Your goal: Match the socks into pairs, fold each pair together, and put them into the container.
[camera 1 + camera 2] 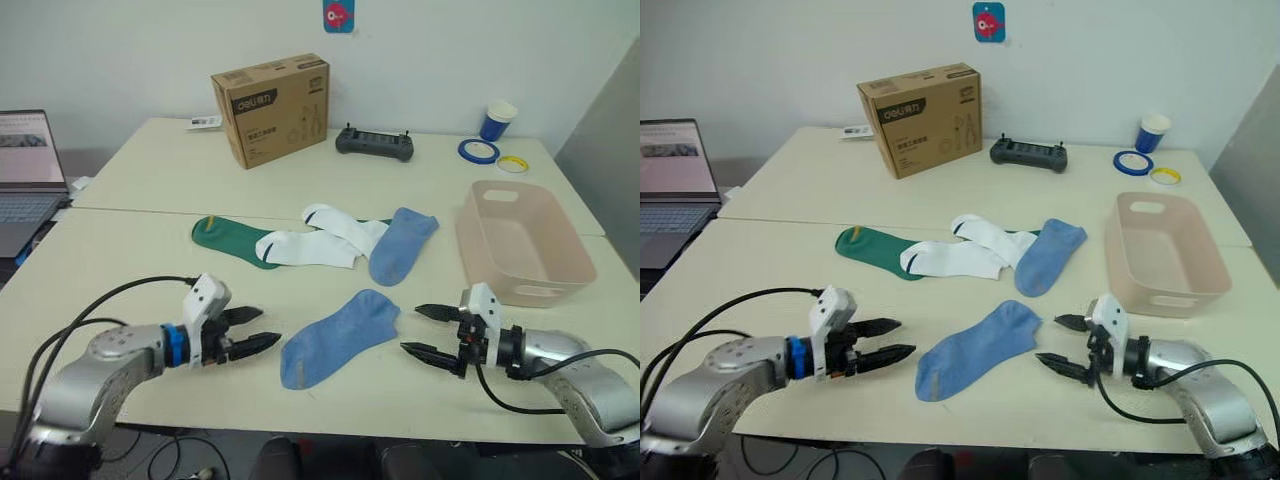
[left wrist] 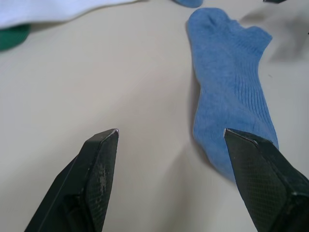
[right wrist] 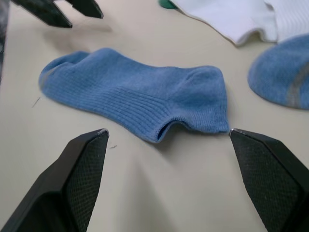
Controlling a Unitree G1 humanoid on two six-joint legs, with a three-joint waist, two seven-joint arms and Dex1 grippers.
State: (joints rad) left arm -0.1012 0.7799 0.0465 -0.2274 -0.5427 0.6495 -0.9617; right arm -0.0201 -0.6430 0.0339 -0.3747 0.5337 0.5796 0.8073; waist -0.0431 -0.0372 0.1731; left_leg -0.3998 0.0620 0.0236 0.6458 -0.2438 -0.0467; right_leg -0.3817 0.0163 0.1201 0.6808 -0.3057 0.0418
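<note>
A light blue sock (image 1: 338, 337) lies flat near the table's front, between my two grippers. My left gripper (image 1: 258, 328) is open just left of its toe end; my right gripper (image 1: 424, 330) is open just right of its cuff, and both are empty. Behind lies a second blue sock (image 1: 401, 245), two white socks (image 1: 318, 247) overlapping each other, and a dark green sock (image 1: 232, 241) partly under them. The pale pink container (image 1: 520, 240) stands empty at the right. In the right wrist view the near blue sock (image 3: 140, 99) lies ahead of the fingers (image 3: 79, 169).
A brown cardboard box (image 1: 272, 108) and a black controller (image 1: 374, 144) sit at the back. A blue cup (image 1: 497, 120) and tape rolls (image 1: 479, 151) are at the back right. A laptop (image 1: 28, 165) stands at the far left.
</note>
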